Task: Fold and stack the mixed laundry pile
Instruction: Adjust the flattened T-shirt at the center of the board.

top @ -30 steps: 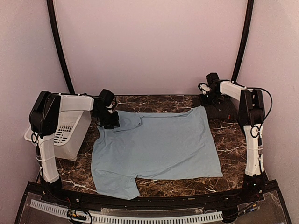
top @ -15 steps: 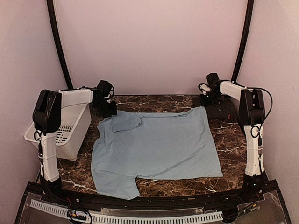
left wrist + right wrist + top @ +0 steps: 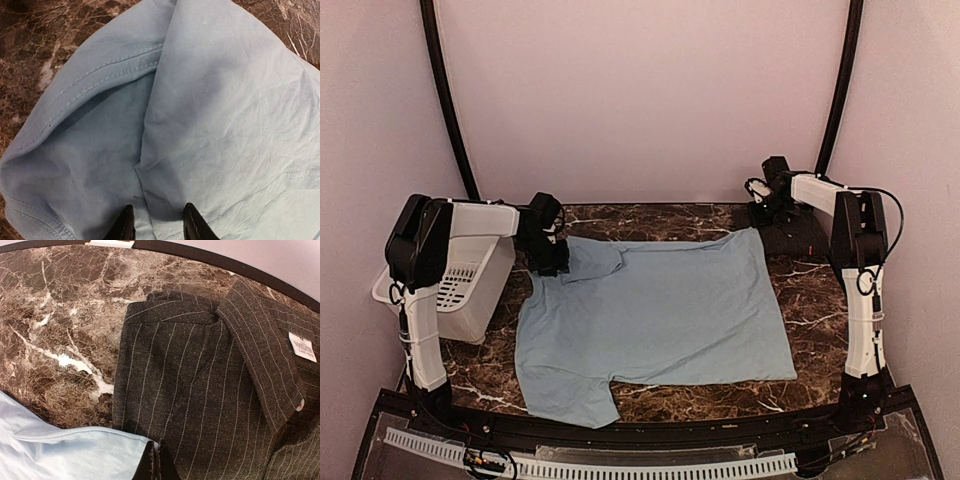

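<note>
Ctrl: Where's the laundry?

Me: Tee (image 3: pixel 660 310) is spread flat mid-table (image 3: pixel 815 300), neck end toward 9. Its far sleeve (image 3: pixel 595 258) is folded in over the body at about 10 o'clock, and the near sleeve sticks out at 7. The pinstriped shirt (image 3: pixel 210 390) is folded at 2 o'clock, collar up, white label (image 3: pixel 302 346) showing. The tee's far corner is touching it.

Ctrl: L gripper?

Me: L gripper (image 3: pixel 548 252) is at 10 o'clock, down on that folded sleeve. On my wrist cam the jaws are part open, fingertips (image 3: pixel 191 224) either side of a crease, cloth lying slack between them. I see no pinch.

Ctrl: R side?

Me: R gripper (image 3: pixel 156 466) is at 2 o'clock, jaws fully closed, tips pressed together right where the tee corner meets the shirt. I can't tell if any cloth is nipped in there.

Ctrl: Anything else?

Me: White bin (image 3: pixel 470 280) at 9 o'clock, just beside the L arm.
</note>
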`<state>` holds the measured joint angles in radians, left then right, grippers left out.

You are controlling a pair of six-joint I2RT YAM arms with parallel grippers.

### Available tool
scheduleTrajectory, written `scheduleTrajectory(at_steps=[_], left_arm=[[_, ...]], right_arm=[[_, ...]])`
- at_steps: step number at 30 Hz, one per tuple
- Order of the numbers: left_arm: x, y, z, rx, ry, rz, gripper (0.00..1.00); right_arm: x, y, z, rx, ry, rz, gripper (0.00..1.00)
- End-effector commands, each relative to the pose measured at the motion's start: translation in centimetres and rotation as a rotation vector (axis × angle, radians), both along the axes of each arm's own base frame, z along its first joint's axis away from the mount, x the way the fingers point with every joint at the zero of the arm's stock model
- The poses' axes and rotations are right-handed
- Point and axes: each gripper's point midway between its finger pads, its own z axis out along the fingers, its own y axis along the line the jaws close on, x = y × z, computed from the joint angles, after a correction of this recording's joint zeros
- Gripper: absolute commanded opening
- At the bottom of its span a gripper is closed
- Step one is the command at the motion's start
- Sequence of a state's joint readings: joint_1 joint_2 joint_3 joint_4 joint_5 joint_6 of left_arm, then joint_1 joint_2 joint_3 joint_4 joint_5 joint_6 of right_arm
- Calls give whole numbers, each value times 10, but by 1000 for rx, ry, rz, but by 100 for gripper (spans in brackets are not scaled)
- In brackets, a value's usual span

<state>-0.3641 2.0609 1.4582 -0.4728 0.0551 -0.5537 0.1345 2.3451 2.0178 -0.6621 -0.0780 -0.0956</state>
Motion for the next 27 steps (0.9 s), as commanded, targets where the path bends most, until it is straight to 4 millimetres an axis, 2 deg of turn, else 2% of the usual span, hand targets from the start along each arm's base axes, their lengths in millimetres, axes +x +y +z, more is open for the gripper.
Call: scheduleTrajectory(at_steps=[1,9,13,16,18,22,25,26,27], left_arm=[[-9,-6,6,-26,2,-7,32],[-6,-19,10,-30,-12,-41,23],[-3,-20,8,-30,-11,-44,13],[0,-20,10,-27,-18,-45,2],[2,-21,13,-29,-25,-47,0],[19,-28,36,-72,-107,-58,0],[44,-39,72,-163,-189,-76,0],[59,-39,86,-187,-223,-69,0],[65,-40,93,-208,-234,-73,0]], right_arm=[[5,-4,29,3,-60,-9,0],[5,-5,28,1,-57,-10,0],[4,-5,28,0,-57,-9,0],[4,-5,29,1,-58,-10,0],[4,-5,29,1,-58,-10,0],[3,-6,29,-1,-58,-10,0],[2,-7,28,-6,-57,-12,0],[2,-7,28,-7,-57,-12,0],[2,-7,28,-8,-57,-13,0]])
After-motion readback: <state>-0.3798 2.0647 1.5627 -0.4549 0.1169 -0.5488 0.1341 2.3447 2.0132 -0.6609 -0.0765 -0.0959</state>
